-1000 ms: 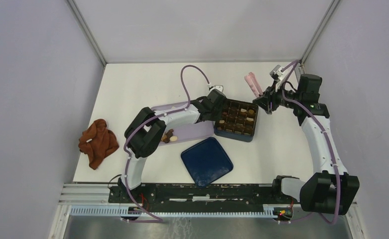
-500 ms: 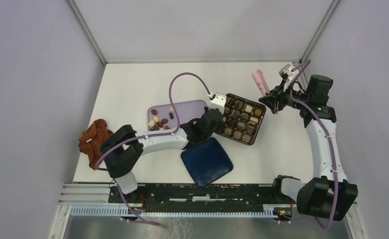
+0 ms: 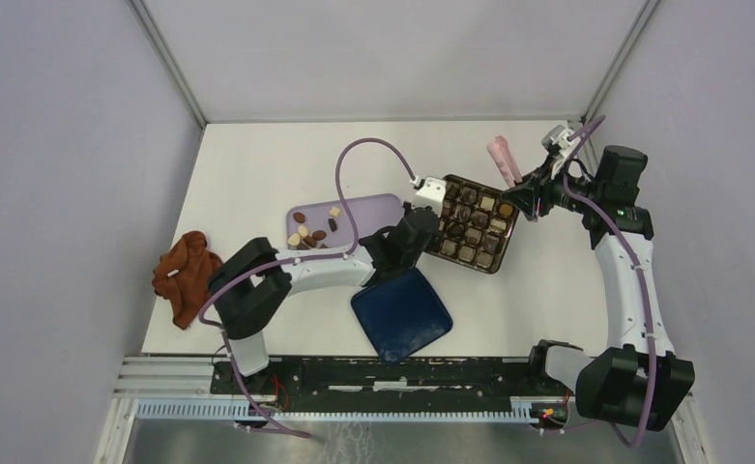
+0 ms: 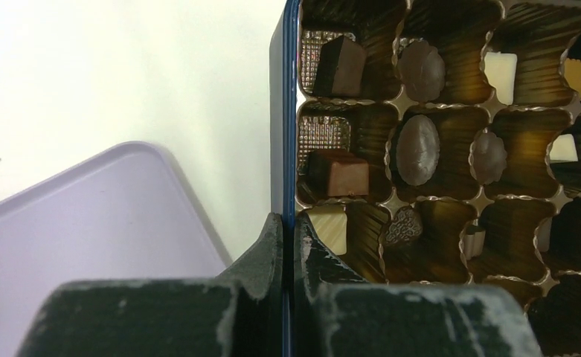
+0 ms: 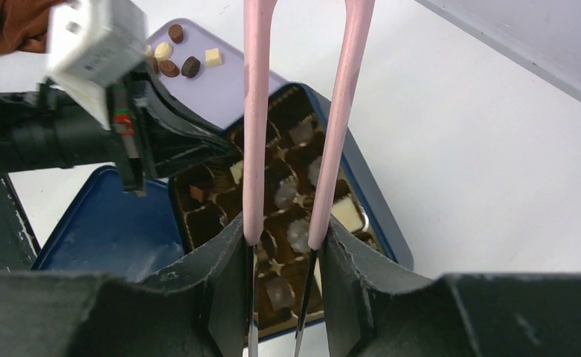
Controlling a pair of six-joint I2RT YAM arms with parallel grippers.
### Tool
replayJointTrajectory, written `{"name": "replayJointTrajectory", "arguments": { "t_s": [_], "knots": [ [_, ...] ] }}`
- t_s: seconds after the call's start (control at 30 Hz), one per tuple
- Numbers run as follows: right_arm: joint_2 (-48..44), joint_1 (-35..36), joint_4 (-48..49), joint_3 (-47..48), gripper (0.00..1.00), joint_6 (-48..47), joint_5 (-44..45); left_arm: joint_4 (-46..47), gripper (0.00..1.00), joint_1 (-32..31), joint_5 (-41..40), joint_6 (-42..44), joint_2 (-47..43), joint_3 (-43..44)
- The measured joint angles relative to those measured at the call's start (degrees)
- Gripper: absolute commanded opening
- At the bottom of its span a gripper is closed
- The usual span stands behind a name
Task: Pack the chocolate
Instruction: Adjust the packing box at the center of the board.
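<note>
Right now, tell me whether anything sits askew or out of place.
The chocolate box sits skewed to the table edges, its rim pinched by the left pincer. Its blue lid lies beside it, also turned. Several chocolates are loose on the lavender tray.

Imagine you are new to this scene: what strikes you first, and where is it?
The open box mid-table, its cups partly filled with chocolate, draws the eye; the left claw pinches its rim. The right claw holds pink tongs by the box's far right corner. More chocolate lies on the lilac tray left of the box.
</note>
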Motion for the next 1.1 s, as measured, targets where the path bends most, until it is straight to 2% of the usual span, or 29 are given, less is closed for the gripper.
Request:
{"name": "replayJointTrajectory", "arguments": {
  "t_s": [0.13,0.4,0.6,0.77,0.9,0.97,1.1],
  "knots": [
    [0.0,0.0,0.0,0.0,0.41,-0.1,-0.3,-4.1,0.02,1.5,3.7,-3.0,5.9,5.8],
    [0.2,0.0,0.0,0.0,0.41,-0.5,-0.5,-14.0,0.04,5.4,11.1,-10.4,13.9,12.0],
    [1.6,0.0,-0.2,0.0,0.41,-1.4,-0.4,-18.1,0.32,7.3,16.0,-14.8,16.7,16.1],
    [2.9,0.5,-0.7,0.0,0.40,-3.0,-0.3,-18.2,0.42,7.6,17.9,-17.0,16.5,16.8],
    [2.8,0.9,-1.1,0.0,0.41,-4.2,-0.1,-18.5,0.56,7.6,18.8,-17.3,12.7,15.6],
    [2.8,1.4,-1.6,0.3,0.41,-4.9,0.2,-18.7,0.61,7.6,19.4,-17.2,7.3,13.0],
    [2.9,5.2,-3.3,2.3,0.40,-7.0,3.2,-21.5,0.67,7.9,19.8,-14.7,-10.3,7.1]
  ]
}}
